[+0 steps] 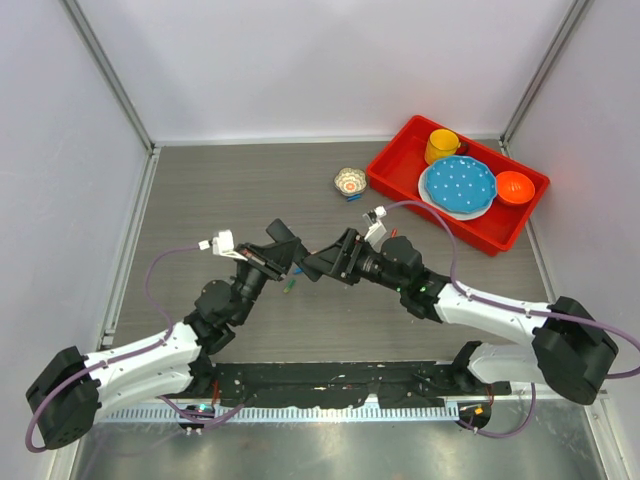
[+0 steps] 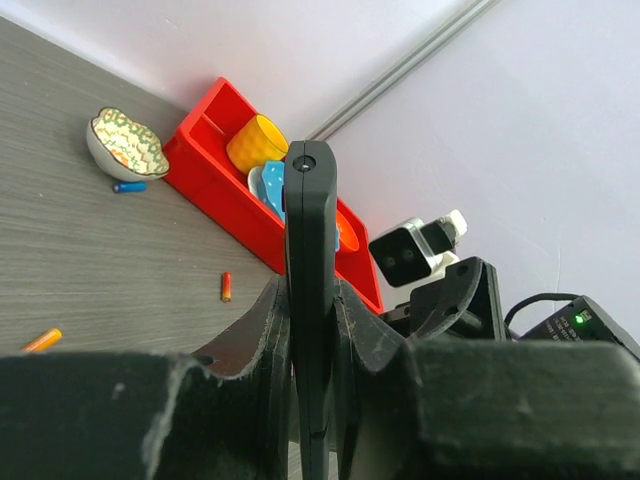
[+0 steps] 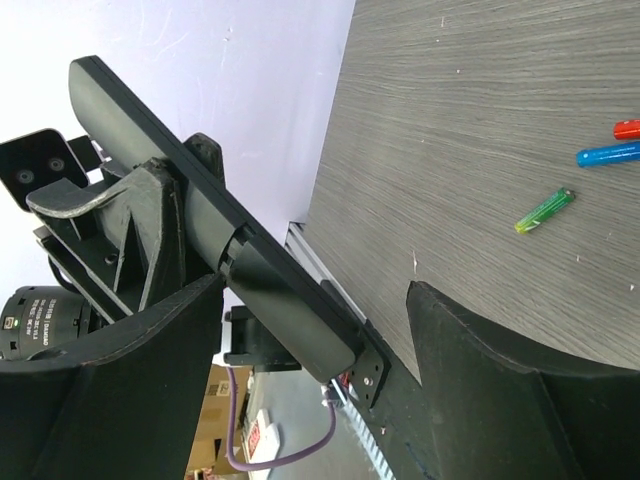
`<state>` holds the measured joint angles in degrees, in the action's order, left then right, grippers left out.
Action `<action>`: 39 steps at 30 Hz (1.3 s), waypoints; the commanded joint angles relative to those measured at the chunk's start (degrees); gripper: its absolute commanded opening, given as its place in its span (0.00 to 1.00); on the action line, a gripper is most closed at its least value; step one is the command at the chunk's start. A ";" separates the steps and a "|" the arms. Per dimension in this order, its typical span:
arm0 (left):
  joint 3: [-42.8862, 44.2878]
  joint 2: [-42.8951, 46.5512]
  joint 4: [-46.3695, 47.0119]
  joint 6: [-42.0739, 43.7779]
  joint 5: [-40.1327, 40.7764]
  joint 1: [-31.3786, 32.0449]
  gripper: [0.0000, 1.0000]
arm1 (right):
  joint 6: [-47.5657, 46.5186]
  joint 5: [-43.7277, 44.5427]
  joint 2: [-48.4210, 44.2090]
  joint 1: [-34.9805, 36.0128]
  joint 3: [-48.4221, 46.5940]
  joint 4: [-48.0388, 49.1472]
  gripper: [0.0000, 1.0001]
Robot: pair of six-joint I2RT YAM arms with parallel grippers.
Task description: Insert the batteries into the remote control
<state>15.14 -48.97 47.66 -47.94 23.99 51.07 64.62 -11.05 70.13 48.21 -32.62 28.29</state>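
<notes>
A grey, wood-grained bench (image 1: 220, 190) is carrying the scene, walled by pale panels on three sides. A red tray (image 1: 400, 165) is sitting at an angle in its far right corner. Just left of the tray, a small patterned bowl (image 1: 350, 182) is standing upright, with a blue battery (image 2: 129, 186) lying just beside it. A red battery (image 2: 226, 287) and an orange battery (image 2: 43, 340) are lying apart on the open wood nearer the middle, and a green battery (image 3: 545, 211) is resting there on its side. A black rail (image 1: 330, 385) is running along the near edge.
</notes>
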 commanded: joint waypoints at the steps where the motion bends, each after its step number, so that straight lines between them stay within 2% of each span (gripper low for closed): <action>1: -0.37 0.90 3.14 -0.83 1.50 0.26 0.00 | -2.13 1.03 -3.94 -0.74 -3.32 -2.71 0.81; 6: -0.72 -0.07 3.58 -2.85 2.46 0.35 0.00 | -5.81 0.06 -6.05 -1.27 -6.30 -10.08 0.85; 9: -1.16 -0.42 3.41 -4.26 3.08 0.26 0.00 | -12.40 2.07 -9.30 -1.27 -10.07 -19.83 0.86; 13: -1.25 -0.69 2.53 -6.80 2.03 -0.96 0.00 | -23.20 6.55 -11.50 -1.27 -16.76 -38.34 0.87; 19: -1.07 -2.62 3.05 -13.13 -4.12 -4.30 0.00 | -39.29 16.91 -8.00 0.57 -27.05 -58.23 0.82; 25: -0.46 -7.36 6.92 -18.84 -11.06 -7.38 0.00 | -43.00 19.75 -6.50 4.61 -29.78 -61.08 0.80; 31: -0.46 -14.92 14.47 -24.03 -17.91 -9.85 0.00 | -42.12 22.82 -4.39 9.27 -31.27 -59.93 0.85; 39: -0.63 -18.88 20.37 -25.71 -19.24 -10.11 0.00 | -43.35 23.62 -0.87 11.03 -33.30 -60.81 0.85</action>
<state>13.78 -67.61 60.27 -72.03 6.90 41.17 22.96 10.79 68.03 58.72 -62.89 -32.27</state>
